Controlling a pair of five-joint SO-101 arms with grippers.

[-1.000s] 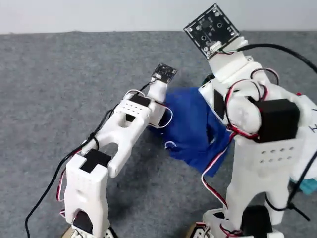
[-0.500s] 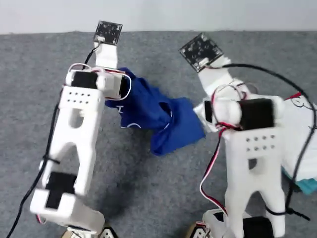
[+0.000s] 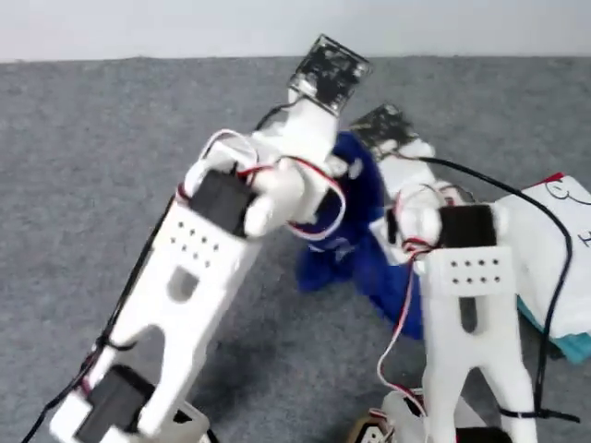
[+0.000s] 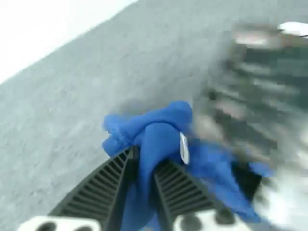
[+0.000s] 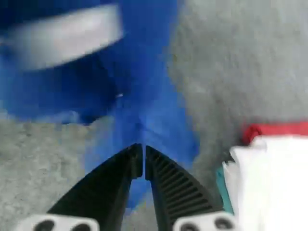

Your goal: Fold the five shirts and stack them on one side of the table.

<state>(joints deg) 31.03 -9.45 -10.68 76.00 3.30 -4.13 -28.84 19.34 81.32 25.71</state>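
L gripper is clamped tight on a bunched bright-blue fabric shirt, which sits between both arms at the centre of the grey felt-like table. R gripper, just beside it, has jaws nearly together and holds nothing. Far right is a stack of folded shirts: white on top, red + teal under.

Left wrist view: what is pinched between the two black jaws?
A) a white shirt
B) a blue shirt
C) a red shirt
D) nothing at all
B: the blue shirt has its fabric squeezed between the ribbed black jaws, which are shut on it, and it bunches up just beyond their tips.
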